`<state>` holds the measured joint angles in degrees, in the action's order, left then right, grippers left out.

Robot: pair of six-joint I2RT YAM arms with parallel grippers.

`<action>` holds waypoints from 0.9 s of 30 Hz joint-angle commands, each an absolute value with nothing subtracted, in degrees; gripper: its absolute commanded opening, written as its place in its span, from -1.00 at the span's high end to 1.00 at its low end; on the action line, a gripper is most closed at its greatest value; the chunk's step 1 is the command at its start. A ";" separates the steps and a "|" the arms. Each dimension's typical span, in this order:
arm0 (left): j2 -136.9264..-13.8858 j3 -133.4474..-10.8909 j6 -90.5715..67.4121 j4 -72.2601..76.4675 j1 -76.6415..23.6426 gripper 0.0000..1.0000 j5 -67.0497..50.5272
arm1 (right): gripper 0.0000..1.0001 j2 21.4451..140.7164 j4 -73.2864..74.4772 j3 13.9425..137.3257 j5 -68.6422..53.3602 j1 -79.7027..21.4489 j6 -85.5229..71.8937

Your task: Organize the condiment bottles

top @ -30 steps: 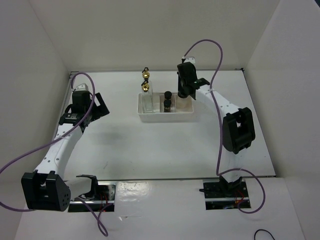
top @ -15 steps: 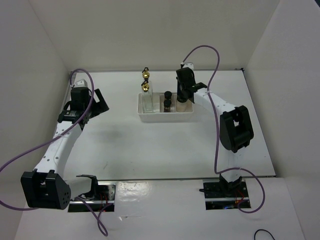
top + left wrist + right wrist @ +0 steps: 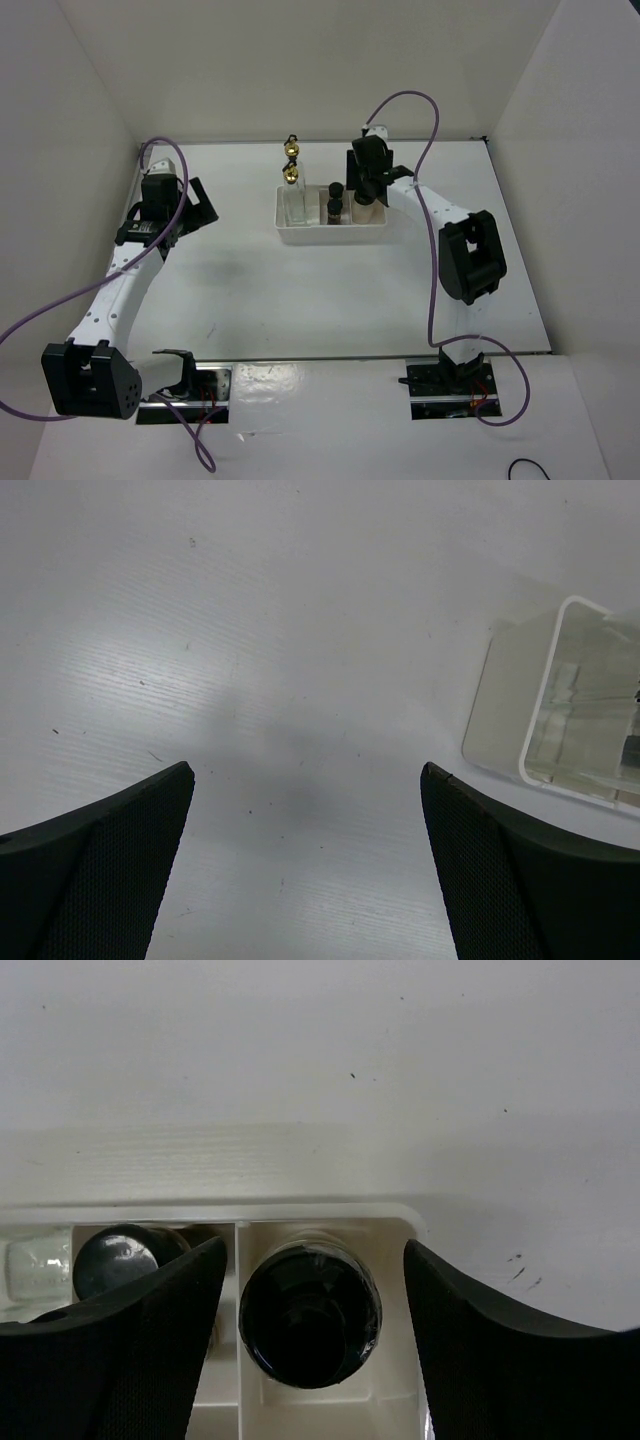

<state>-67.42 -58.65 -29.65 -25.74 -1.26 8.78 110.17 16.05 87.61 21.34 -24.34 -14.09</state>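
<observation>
Squat pale jar point(image 3: 310, 1310): upright, cap up, tray's point(image 3: 320, 1212) right-end compartment; right gripper point(image 3: 312, 1250) parted astride it, untouching. Left gripper point(image 3: 307, 767) wide over table point(image 3: 300, 630).

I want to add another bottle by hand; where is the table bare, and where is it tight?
Bare: the wide strip of table between the tray and the table's near edge, and under the open left gripper. Crowded: the tray, where the right gripper straddles the pale jar.

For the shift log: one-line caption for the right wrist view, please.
Right gripper, open, straddles the black-capped jar in the white tray's end compartment; another dark cap shows in the next compartment.
</observation>
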 commanded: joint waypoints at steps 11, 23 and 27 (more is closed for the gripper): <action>-66.01 -60.64 -27.86 -24.43 -0.97 -1.00 4.84 | -0.95 101.97 17.75 94.48 27.68 -24.43 -14.15; -68.99 -65.22 -24.87 -26.81 -0.97 -1.00 -4.56 | -0.95 83.09 18.80 84.65 27.86 -24.43 -19.41; -66.98 -62.58 -24.87 -26.28 -0.97 -1.00 -7.03 | -0.95 75.86 20.04 74.39 27.33 -24.43 -23.46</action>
<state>-69.52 -63.66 -25.91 -27.35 -1.26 -2.85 79.09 18.76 80.31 26.26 -24.36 -19.31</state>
